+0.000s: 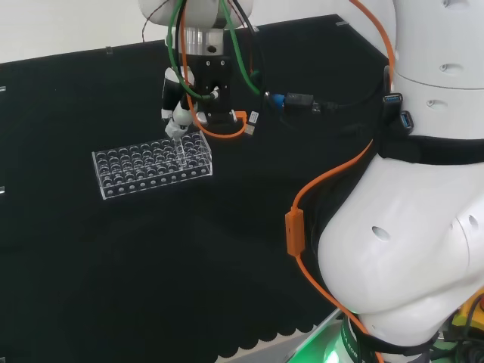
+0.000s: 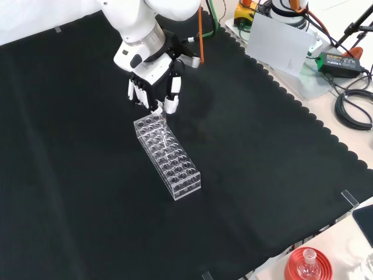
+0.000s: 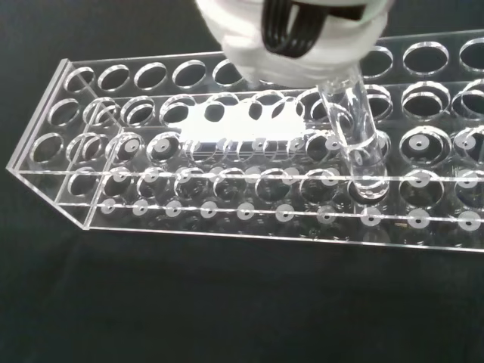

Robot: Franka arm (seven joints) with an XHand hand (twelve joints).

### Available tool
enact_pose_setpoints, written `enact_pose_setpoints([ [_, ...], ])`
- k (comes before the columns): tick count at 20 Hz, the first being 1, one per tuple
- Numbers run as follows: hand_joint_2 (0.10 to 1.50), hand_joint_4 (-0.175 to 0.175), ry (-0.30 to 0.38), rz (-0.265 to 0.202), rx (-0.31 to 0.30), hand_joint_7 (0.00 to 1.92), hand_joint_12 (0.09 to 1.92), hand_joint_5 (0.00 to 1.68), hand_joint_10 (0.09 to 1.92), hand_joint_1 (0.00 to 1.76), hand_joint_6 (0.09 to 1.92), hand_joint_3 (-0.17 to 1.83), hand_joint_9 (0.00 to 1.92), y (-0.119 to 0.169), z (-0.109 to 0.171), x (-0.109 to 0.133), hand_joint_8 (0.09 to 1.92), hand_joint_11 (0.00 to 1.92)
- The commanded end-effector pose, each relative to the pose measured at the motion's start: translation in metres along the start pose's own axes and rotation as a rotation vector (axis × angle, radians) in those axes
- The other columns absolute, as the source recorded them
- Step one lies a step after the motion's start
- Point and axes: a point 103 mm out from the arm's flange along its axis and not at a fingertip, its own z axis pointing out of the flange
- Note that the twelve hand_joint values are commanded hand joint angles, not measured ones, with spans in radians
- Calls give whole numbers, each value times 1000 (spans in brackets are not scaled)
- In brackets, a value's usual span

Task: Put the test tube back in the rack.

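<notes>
Head view, left of centre: clear rack [image 1: 151, 171] lying long across the black surface [image 1: 113, 272]. At its right end, upper centre of the frame, robot hand [image 1: 180, 113] hanging over the rack, fingers curled round a clear tube [image 1: 181, 148] that stands nearly upright with its lower end down in a rack hole near the right end. Far right of the frame: big white arm links, orange cable trailing down them. Front view, upper left of centre: robot hand [image 2: 154, 87] at the rack's upper end, tube [image 2: 163, 133] slanting down from the fingertips into the rack [image 2: 168, 156], which runs down and right toward mid-frame. Lower right corner: red ribbed stand [image 2: 308, 265] with a flask, off the cloth. Wrist view: rack [image 3: 189, 189] across the frame, tube [image 3: 355, 136] right of centre, lower part inside a hole, tilted slightly, held under the blurred white robot hand [image 3: 287, 38].
</notes>
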Motion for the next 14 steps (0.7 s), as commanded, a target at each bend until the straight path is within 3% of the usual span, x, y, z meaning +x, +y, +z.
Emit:
enact_pose_setpoints([
  [1, 973, -175, -8, 7, -4, 1388, 1214, 1220, 441, 1412, 585, 12, 1193, 1, -3, -5, 589, 788],
  [14, 973, -175, -5, -3, 5, 1389, 1214, 1221, 439, 1412, 583, 11, 1194, -4, 7, -6, 587, 788],
])
